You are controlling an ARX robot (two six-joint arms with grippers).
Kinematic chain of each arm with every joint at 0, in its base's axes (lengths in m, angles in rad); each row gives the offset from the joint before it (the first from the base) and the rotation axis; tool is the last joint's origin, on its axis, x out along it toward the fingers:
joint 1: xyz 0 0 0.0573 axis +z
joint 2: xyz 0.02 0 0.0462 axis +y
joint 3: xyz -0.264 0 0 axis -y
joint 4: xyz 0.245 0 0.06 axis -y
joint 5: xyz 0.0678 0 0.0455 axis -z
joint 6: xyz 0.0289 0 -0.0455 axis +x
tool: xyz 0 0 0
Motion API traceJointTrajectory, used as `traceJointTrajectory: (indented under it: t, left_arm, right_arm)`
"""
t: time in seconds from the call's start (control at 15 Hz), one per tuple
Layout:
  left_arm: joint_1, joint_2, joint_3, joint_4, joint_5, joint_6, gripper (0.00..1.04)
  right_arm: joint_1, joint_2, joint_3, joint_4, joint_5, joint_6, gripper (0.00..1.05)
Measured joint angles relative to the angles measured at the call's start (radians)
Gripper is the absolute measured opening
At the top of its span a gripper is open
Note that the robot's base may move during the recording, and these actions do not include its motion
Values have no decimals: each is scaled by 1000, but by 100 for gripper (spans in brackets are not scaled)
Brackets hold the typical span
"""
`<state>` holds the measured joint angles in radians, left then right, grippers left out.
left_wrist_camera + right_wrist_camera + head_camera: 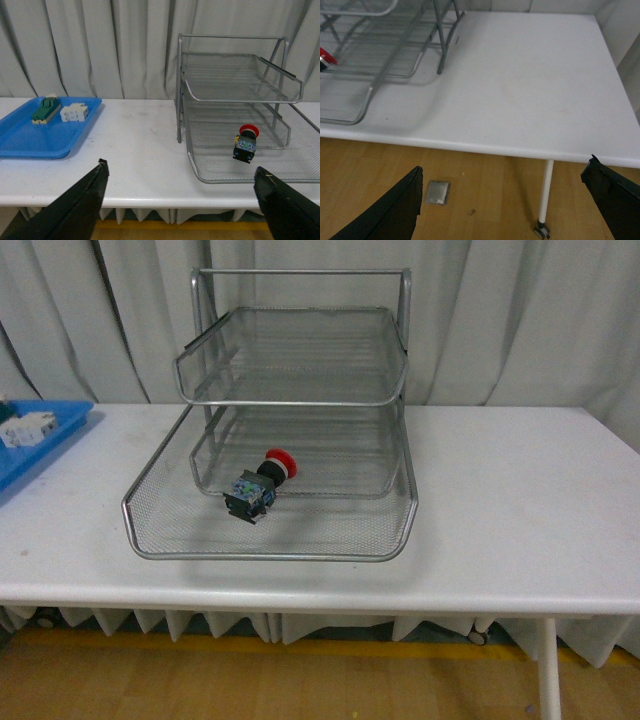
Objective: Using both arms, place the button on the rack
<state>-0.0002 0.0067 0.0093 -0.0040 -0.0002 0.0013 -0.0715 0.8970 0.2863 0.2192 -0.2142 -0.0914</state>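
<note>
We see the rack standing in the middle of the front view on the white counter, with a grey curtain behind it. Its three wire-mesh trays step downward, and the lowest one reaches furthest toward the bottom of the frame. The button sits inside the rack, left of centre in that view. It is tilted, with the red cap pointing to the upper right and the dark body with its bluish-green bits at the lower left. The body shows over the mesh of the lowest tray, right at the front rim of the middle tray. We cannot tell whether it leans on that rim or only lies beside it. At the left edge of the front view a blue tray lies flat on the counter, well apart from the rack. The left wrist view shows it holding a green-and-cream switch block and a white terminal block, just beside each other toward the tray's far end. In that same view the left pincer is spread wide with nothing between its black fingers, which stand at the counter's near edge. The right pincer is likewise wide apart and grips nothing. Between its fingers we see the counter's edge, one of the counter's legs and a wooden floor. A sliver of the red cap shows at the border of that view.
</note>
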Motion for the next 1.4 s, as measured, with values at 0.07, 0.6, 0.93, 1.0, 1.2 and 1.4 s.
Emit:
traceJointTrajectory:
  t: [0.07, 0.6, 0.93, 1.0, 1.2, 1.4]
  left_arm:
    - [0, 0, 0, 0, 0, 0, 98]
    - [0, 0, 0, 0, 0, 0, 98]
    - [0, 0, 0, 0, 0, 0, 98]
    - [0, 0, 0, 0, 0, 1, 98]
    - [0, 0, 0, 0, 0, 0, 98]
    - [0, 0, 0, 0, 0, 1, 98]
  right_arm:
    - [63, 454, 212, 66, 51, 24, 80]
    - [448, 910, 521, -85, 99, 246, 2]
    - [508, 978, 590, -111, 115, 317, 2]
    - [519, 990, 601, -109, 117, 331, 2]
    - [568, 1038, 662, -110, 140, 385, 2]
    - [630, 1131, 784, -92, 230, 431, 2]
